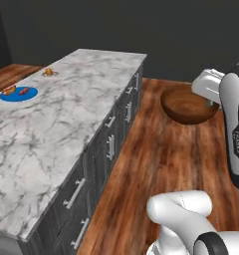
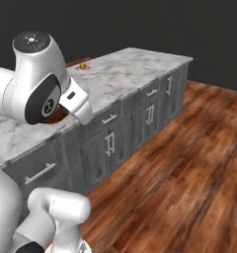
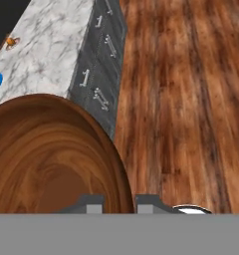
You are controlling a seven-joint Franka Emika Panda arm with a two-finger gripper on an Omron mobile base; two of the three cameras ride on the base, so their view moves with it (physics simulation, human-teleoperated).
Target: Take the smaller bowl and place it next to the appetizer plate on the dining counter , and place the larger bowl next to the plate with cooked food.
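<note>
Wooden bowl (image 3: 52, 154) right up in my hand cam, gripper (image 3: 119, 203) pinching its rim, held over the wood floor (image 1: 161, 159) beside the dining counter (image 1: 66, 119), blue fish plate (image 1: 18, 93) and appetizer plate (image 1: 50, 72) way down the far end

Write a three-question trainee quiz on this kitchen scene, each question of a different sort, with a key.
1. True or false: the smaller bowl is held up over the wooden floor, not resting on the dining counter.
2. Multiple choice: the fingers are closed on the bowl's A) rim, B) base, C) nothing.
3. Fill in: on the counter's far end, the appetizer plate lies farther away than the ____ plate with cooked food.

Key: 1 true; 2 A; 3 blue.
</note>
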